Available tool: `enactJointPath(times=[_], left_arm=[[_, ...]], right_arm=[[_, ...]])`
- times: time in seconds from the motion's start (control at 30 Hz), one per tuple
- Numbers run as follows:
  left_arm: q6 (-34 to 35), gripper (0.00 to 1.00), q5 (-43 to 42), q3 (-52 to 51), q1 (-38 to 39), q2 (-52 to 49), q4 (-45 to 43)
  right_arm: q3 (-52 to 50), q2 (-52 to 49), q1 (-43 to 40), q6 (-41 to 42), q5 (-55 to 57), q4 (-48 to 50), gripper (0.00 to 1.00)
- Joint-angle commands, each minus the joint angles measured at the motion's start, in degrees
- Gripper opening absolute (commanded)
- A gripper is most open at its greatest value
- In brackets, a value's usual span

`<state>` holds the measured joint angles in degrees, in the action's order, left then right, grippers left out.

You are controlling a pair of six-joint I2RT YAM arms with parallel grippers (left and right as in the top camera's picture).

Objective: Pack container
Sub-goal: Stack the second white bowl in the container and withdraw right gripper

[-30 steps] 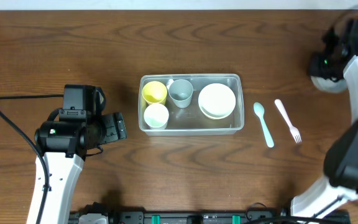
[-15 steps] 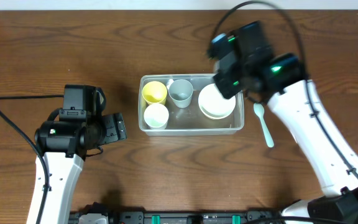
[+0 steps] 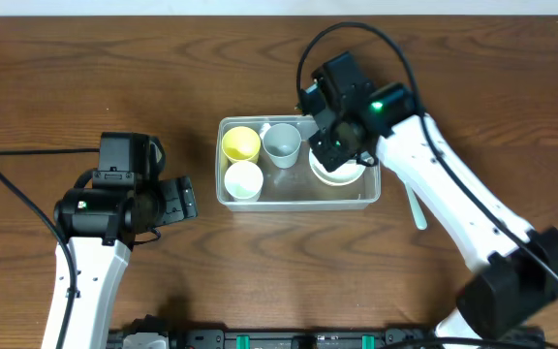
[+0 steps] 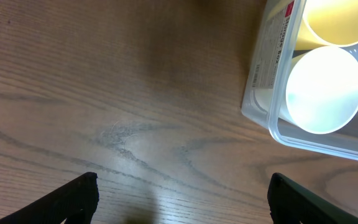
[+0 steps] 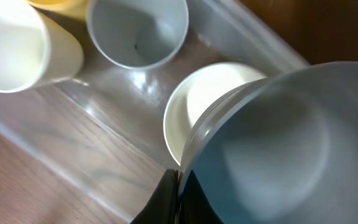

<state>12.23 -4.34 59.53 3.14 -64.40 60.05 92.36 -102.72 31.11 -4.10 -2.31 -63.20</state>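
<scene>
The clear plastic container [image 3: 298, 203] sits mid-table and holds a yellow cup [image 3: 240, 143], a grey cup [image 3: 281, 143], a white cup [image 3: 243, 180] and a white bowl [image 3: 345, 176]. My right gripper [image 5: 178, 186] is shut on the rim of a grey bowl [image 5: 278, 143] and holds it just above the white bowl [image 5: 197, 118] at the container's right end. In the overhead view the right gripper [image 3: 340, 145] covers most of that end. My left gripper [image 4: 182, 199] is open and empty over bare wood, left of the container [image 4: 260, 106].
A light teal spoon [image 3: 416, 208] lies on the table right of the container, partly under the right arm. The left wrist view shows the white cup [image 4: 325, 87] and yellow cup [image 4: 340, 22] at the container's near corner.
The right arm has swung from the far right table corner to over the container's right end, carrying the grey bowl. The left arm has not moved.
</scene>
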Motion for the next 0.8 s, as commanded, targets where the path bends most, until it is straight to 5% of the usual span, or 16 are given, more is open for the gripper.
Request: enactJointPath(times=[0.0, 0.33, 0.4, 0.53, 0.77], left_arm=[[0.55, 0.87, -0.20, -0.02, -0.24, 0.04, 0.31], [0.57, 0.87, -0.20, -0.02, -0.24, 0.04, 0.31], [0.57, 0.87, -0.20, -0.02, -0.24, 0.04, 0.31], [0.55, 0.87, -0.20, -0.02, -0.24, 0.04, 0.31], [0.57, 0.87, -0.20, -0.02, -0.24, 0.04, 0.31]], right_arm=[[-0.35, -2.45, 0.39, 2.64, 0.52, -0.02, 0.01], [-0.35, -6.82, 0.39, 2.78, 0.52, 0.09, 0.02], [-0.35, -7.06, 0.39, 2.78, 0.52, 0.20, 0.09], [-0.35, -7.06, 0.39, 2.78, 0.55, 0.63, 0.46], [-0.35, -7.06, 0.35, 2.80, 0.72, 0.83, 0.51]])
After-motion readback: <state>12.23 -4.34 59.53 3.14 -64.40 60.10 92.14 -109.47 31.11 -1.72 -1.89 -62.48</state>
